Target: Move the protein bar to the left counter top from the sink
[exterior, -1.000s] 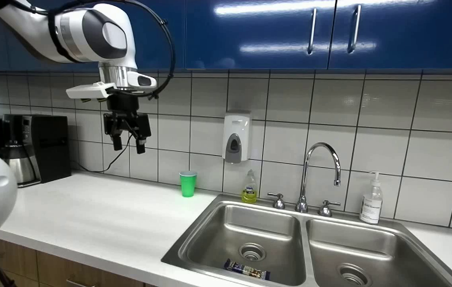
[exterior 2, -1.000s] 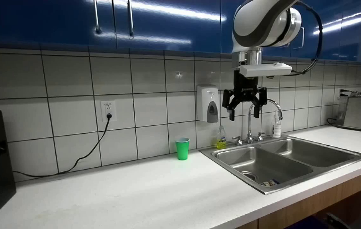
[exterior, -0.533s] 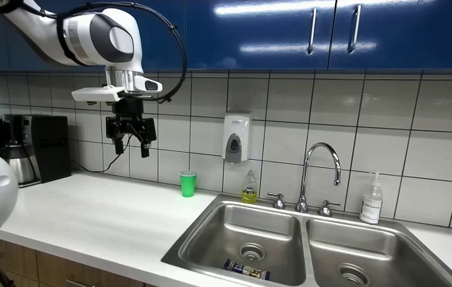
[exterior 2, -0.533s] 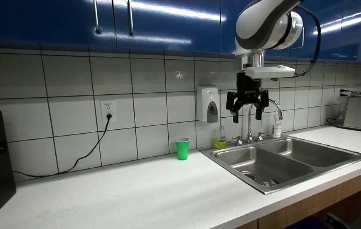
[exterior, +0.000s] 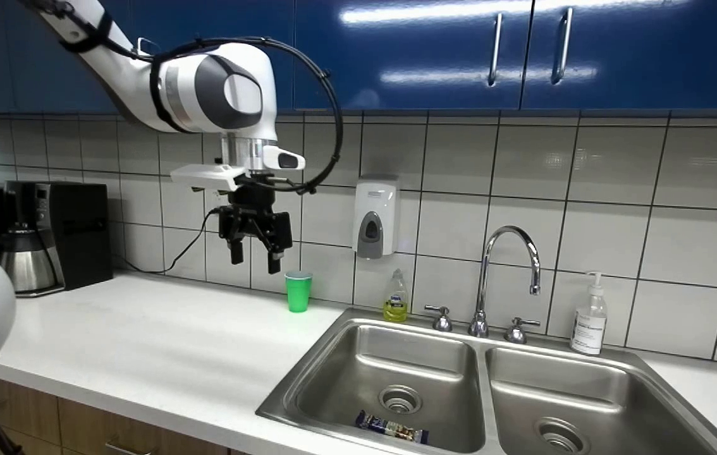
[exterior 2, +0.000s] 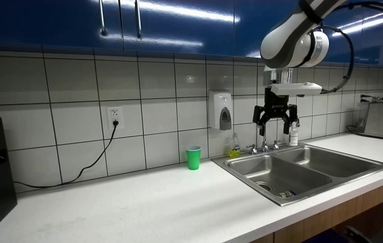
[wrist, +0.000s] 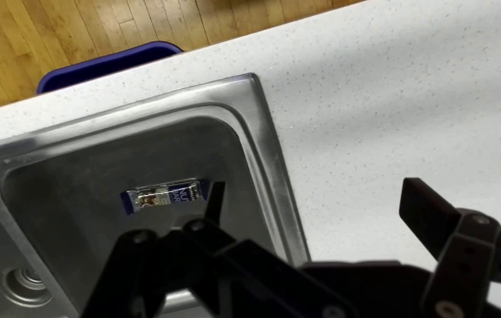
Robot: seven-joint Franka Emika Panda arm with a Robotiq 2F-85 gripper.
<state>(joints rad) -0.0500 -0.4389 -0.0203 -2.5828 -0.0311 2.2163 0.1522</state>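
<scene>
The protein bar lies flat in a basin of the sink. It is a small dark-blue wrapped bar with a printed middle and shows in both exterior views (exterior: 391, 427) (exterior 2: 286, 194) and in the wrist view (wrist: 164, 195). The steel sink (exterior: 289, 382) has two basins. The off-white left counter top (exterior: 162, 335) stretches beside the sink and also shows in the wrist view (wrist: 409, 110). My gripper (exterior: 255, 260) is open and empty, high above the counter. In the wrist view its fingers (wrist: 314, 194) straddle the sink's edge, one fingertip overlapping the bar's end in the picture.
A green cup (exterior: 298, 292) stands on the counter near the wall. A yellow soap bottle (exterior: 396, 300), chrome faucet (exterior: 485, 278) and pump bottle (exterior: 589, 322) line the sink's back. A wall dispenser (exterior: 375, 215) hangs above. A coffee maker (exterior: 74, 234) stands at the counter's far end.
My open gripper has moved right and lower in both exterior views. The protein bar and the other things have not moved.
</scene>
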